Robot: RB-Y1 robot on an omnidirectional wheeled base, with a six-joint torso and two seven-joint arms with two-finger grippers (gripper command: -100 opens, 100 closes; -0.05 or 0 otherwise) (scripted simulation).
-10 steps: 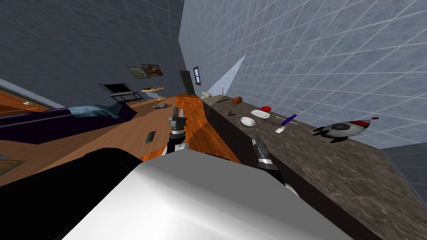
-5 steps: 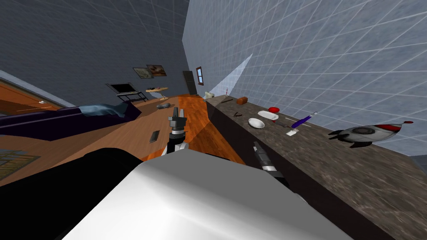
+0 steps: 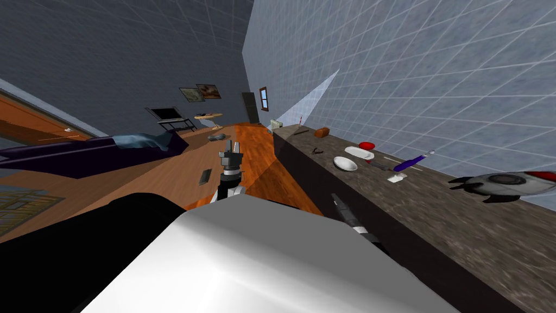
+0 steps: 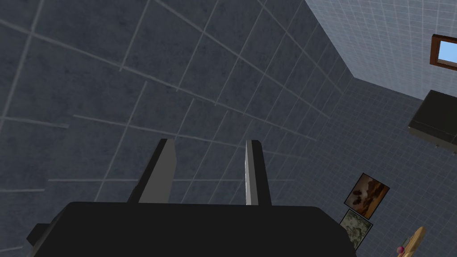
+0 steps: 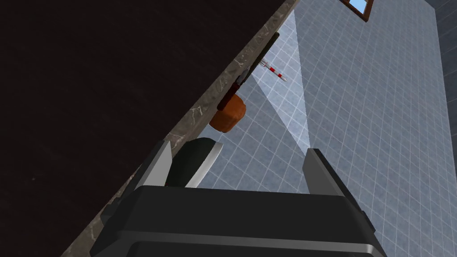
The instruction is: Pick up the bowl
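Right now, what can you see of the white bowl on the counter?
The shallow round white bowl sits upright and looks empty on the mottled brown stone-look counter, near its front edge. A white dish lies just beyond it toward the wall; whether they touch is unclear. Nothing grips it.

White bowl [image 3: 345,163] on the speckled counter [image 3: 445,223], beside a white dish [image 3: 359,152], well ahead of the right hand [image 3: 335,198]
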